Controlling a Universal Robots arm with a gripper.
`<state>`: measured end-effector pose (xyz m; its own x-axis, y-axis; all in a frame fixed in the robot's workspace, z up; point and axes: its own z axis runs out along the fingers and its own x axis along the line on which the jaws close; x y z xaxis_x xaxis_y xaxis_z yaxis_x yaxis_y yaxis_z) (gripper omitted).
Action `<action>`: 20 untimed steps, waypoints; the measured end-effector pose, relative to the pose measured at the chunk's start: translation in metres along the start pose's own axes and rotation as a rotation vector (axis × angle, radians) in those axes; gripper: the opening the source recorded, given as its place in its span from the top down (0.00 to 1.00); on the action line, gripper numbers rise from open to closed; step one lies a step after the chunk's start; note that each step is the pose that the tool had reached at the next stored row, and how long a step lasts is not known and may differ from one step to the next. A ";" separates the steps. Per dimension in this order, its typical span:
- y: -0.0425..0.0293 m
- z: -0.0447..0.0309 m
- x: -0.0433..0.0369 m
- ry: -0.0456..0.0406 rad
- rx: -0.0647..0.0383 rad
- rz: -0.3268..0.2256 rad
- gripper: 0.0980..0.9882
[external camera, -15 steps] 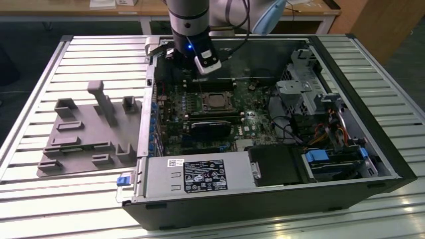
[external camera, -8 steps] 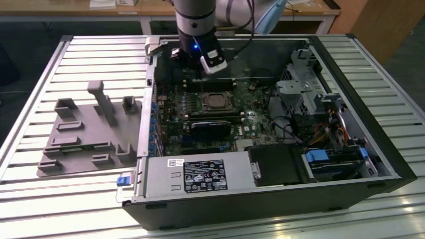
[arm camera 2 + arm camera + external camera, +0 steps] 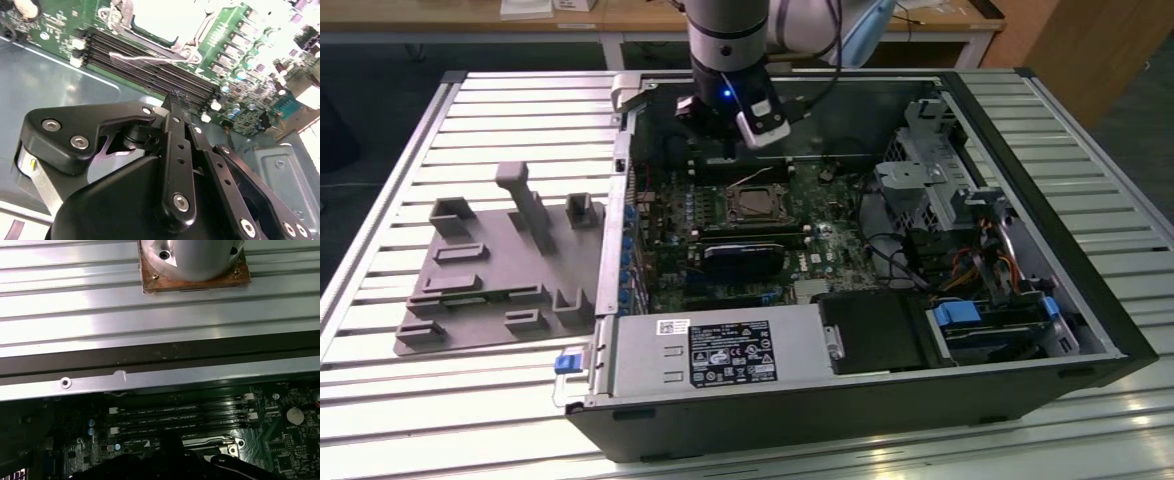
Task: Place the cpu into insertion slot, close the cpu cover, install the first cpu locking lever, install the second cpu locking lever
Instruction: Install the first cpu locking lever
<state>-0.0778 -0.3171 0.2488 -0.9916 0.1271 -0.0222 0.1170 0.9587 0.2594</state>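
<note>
The insertion slot sits in the green motherboard inside the open computer case, with a silver rim and a dark centre. In the second wrist view the insertion slot glares white, so I cannot tell the cpu from the cpu cover there. A thin metal locking lever lies across the black memory slots beside it. My gripper hangs over the board's far side, just beyond those memory slots, its black fingers drawn together with nothing visible between them. In the exterior view my gripper is behind the slot.
The case lies open on a slatted metal table. A grey fixture tray lies at the exterior view's left. A black cooler block, a power supply and drive bays crowd around the slot. The case's rim runs close behind my gripper.
</note>
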 end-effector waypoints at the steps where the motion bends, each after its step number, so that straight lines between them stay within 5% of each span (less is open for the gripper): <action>1: 0.0002 0.0001 -0.0015 0.0000 0.000 0.000 0.99; 12: 0.0004 0.0005 -0.0037 -0.0041 0.002 0.000 0.99; 17: 0.0000 0.0017 -0.0036 -0.0276 0.006 0.001 0.99; 20: -0.0002 0.0025 -0.0037 -0.0531 0.016 0.001 0.99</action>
<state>-0.0741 -0.3170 0.2464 -0.9873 0.1407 -0.0733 0.1191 0.9626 0.2435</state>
